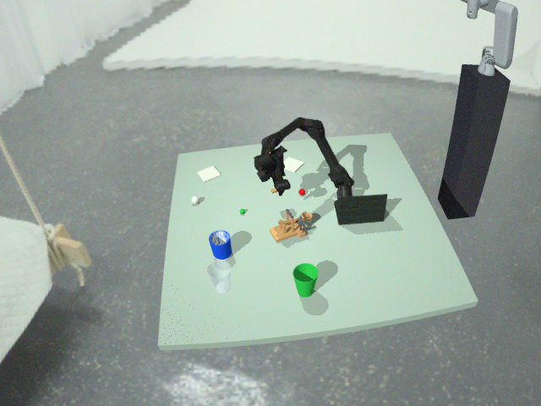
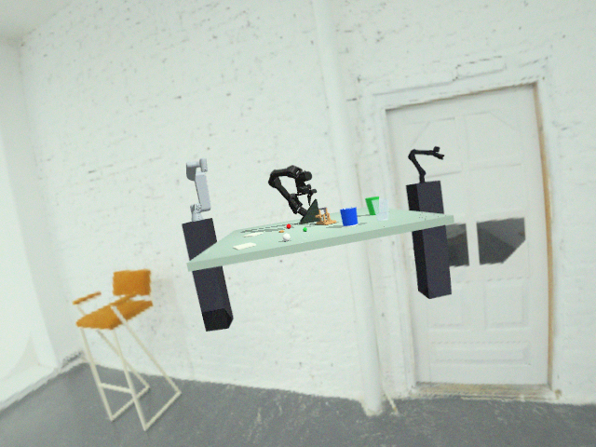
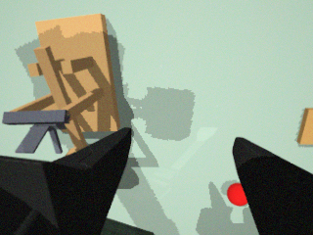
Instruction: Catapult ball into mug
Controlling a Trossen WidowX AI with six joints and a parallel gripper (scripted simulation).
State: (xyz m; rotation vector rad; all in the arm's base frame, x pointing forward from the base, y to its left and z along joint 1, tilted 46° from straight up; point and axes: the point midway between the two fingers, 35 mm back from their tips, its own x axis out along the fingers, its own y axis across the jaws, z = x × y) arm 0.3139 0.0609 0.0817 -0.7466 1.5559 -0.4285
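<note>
Top view — arm (image 1: 312,125) (image 2: 284,175) arched — hand (image 1: 280,192) (image 2: 310,196) (image 3: 182,139) above table (image 1: 349,271) (image 2: 385,225) (image 3: 215,54) — fingers well apart, gripping nothing

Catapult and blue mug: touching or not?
Apart. The top view shows green table top between the catapult and the blue mug.

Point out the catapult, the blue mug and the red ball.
Catapult (image 1: 279,234) (image 3: 73,30): top and wrist views, its base board.
Blue mug (image 1: 221,250) (image 2: 348,217): top and exterior views, its outer wall.
Red ball (image 1: 302,191) (image 2: 289,225) (image 3: 237,194): all views, its middle.
</note>
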